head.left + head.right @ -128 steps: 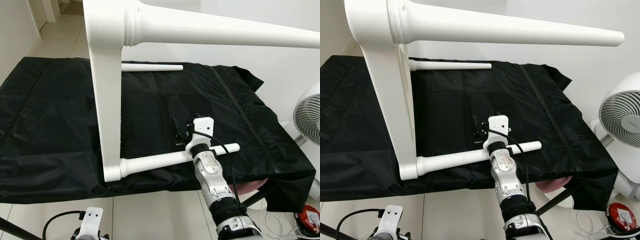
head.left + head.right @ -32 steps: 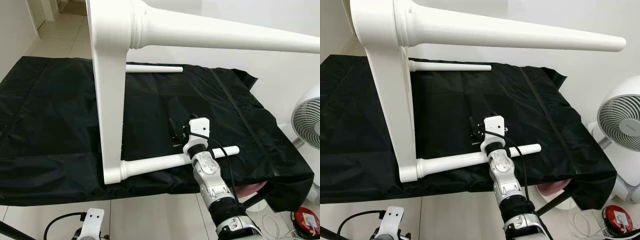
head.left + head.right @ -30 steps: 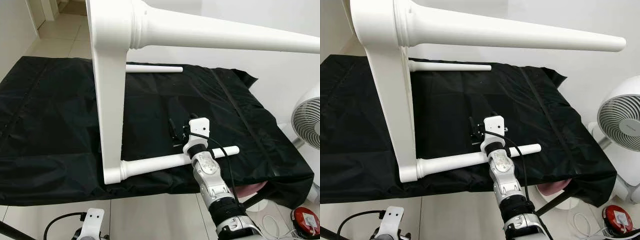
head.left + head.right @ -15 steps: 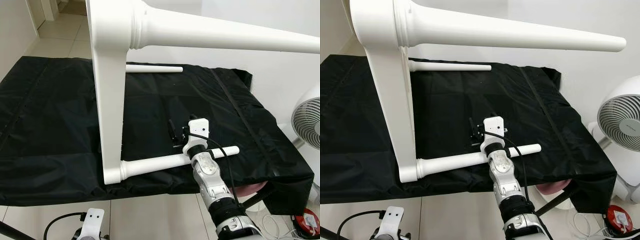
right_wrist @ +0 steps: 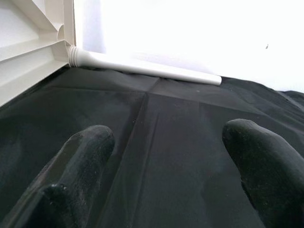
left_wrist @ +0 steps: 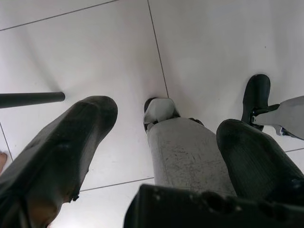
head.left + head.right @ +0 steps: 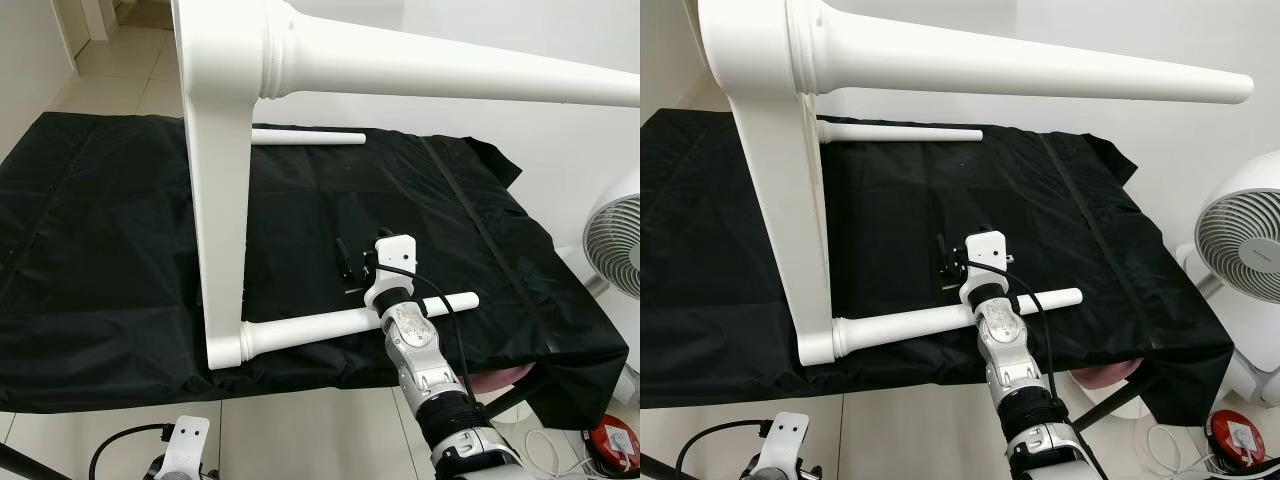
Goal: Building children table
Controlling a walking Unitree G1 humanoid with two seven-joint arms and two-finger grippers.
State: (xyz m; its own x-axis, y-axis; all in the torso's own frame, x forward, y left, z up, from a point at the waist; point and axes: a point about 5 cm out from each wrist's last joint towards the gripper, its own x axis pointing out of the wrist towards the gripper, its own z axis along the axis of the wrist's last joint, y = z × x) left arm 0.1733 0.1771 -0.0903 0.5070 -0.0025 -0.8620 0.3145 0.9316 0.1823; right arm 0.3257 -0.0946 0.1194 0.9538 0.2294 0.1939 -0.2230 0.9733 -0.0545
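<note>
The white children's table lies on its side on a black cloth, its top standing on edge. One leg sticks out high to the right, a near leg lies along the cloth's front edge, and a far leg lies at the back. My right gripper hovers just beyond the near leg, open, with nothing between its fingers; the right wrist view looks across the cloth at the far leg. My left gripper hangs open over the floor tiles.
A white fan stands right of the cloth-covered surface. A red round object and white cables lie on the floor at the lower right. Something pink sits under the cloth's front right corner. A black support leg stands on the tiles.
The right gripper has edged slightly left while staying by the near leg. The cloth's far right corner has shifted. The table has not moved.
</note>
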